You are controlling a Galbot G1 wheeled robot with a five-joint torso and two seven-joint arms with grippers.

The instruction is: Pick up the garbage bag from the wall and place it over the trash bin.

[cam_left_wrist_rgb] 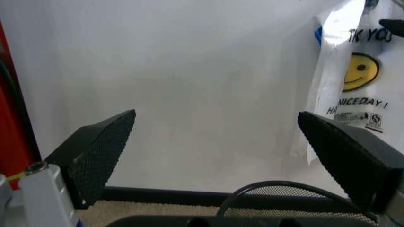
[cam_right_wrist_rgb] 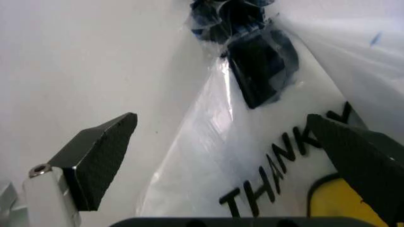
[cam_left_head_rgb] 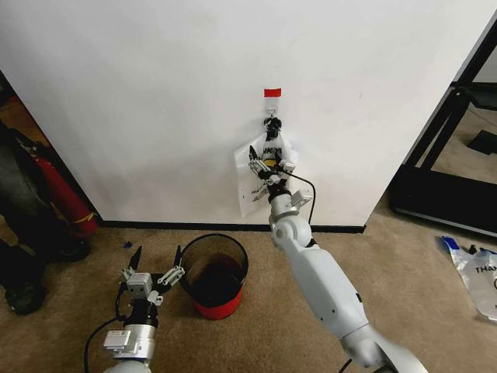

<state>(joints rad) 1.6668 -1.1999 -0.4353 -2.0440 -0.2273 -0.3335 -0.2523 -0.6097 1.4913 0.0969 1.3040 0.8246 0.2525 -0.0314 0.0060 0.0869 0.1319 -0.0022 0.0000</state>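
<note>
The garbage bag (cam_left_head_rgb: 256,180) hangs flat against the wall (cam_left_head_rgb: 155,93) from a metal hook (cam_left_head_rgb: 272,122), just below a small red tape strip (cam_left_head_rgb: 272,92). From the head view the right gripper (cam_left_head_rgb: 264,165) reaches up to the bag's upper part, its jaws spread and closed on nothing. The right wrist view adds what the head cannot resolve: the thin see-through plastic (cam_right_wrist_rgb: 208,156) creased and glossy, the dark "THANK" lettering, an edge of the yellow smiley (cam_right_wrist_rgb: 334,203), and blue handles bunched at the hook (cam_right_wrist_rgb: 259,71) above, with the two dark textured fingers (cam_right_wrist_rgb: 101,156) set either side of the film and apart from it. The left wrist view shows the bag (cam_left_wrist_rgb: 353,80) from the side, with the full smiley and "NICE DAY" print, and the wall's black baseboard (cam_left_wrist_rgb: 164,194). The left gripper (cam_left_head_rgb: 155,263) hovers low, jaws wide open, just beside the trash bin (cam_left_head_rgb: 216,276). That bin is round, black at the rim and inside, red below, standing on beige carpet (cam_left_head_rgb: 256,334) near the wall. A like bag (cam_left_head_rgb: 477,272) lies flat on the carpet far to the right.
</note>
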